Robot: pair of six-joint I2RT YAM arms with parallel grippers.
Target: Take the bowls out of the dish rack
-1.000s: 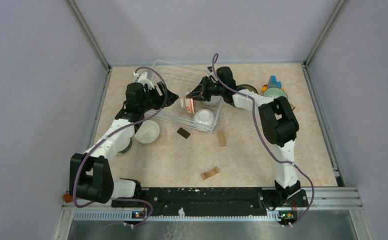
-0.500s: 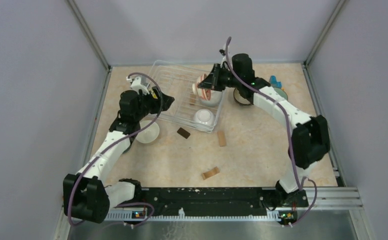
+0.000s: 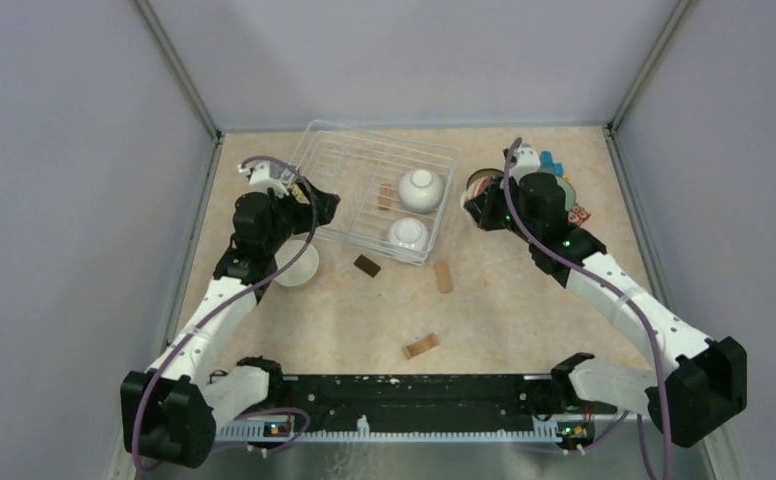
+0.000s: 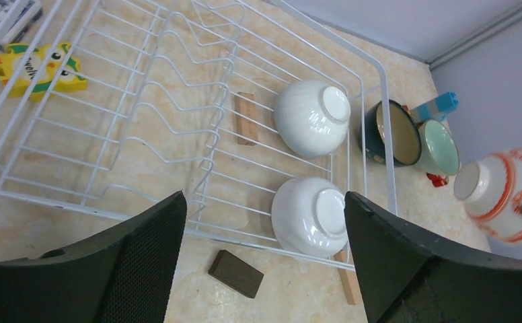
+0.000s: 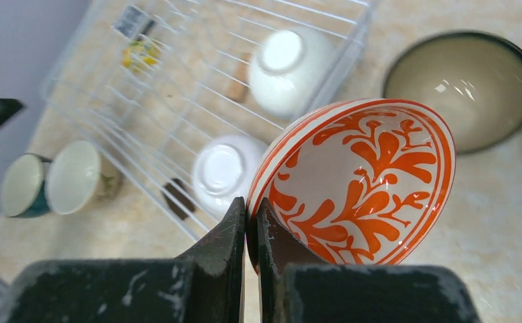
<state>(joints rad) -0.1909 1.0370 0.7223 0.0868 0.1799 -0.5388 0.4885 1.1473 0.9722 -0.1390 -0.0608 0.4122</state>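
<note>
The desk [image 3: 524, 320] carries the rack [image 3: 349, 160] at the upper middle of the top view, set slantwise where both arms can reach it.

The right arm [image 3: 604, 275] runs up the right side of that view. The right jaws are clamped tight on the rim of the orange bowl [image 5: 359, 182], one finger on each face of the wall, so the bowl hangs tipped on its edge. It is off the rack's right end, above the desk and just beside a dark bowl [image 5: 463, 87] that stands there. I judge this a likely spot to set it down among those already unloaded.

The left arm [image 3: 229, 285] waits at the rack's left end. The left jaws are spread wide with nothing between them and face across the wires toward what remains, seemingly ready for the next pick.

Two white bowls [image 3: 420, 190] lie mouth down in the rack's right section, one just below the other, as if left to drain. A pale bowl [image 3: 294, 263] sits on the desk left of the rack, and a green bowl [image 4: 438, 147] right of the dark one. Small blocks [image 3: 444, 277] are scattered over the middle of the desk, and one lies among the rack's wires.

A second ago the right jaws were low inside the rack. Half a second ago they held the orange bowl over its upper right part. Now the arm has swung right, clear of the wires, with its elbow dropped to the lower right. The left arm has drawn back a little toward the lower left. The white bowls and blocks have not moved.
</note>
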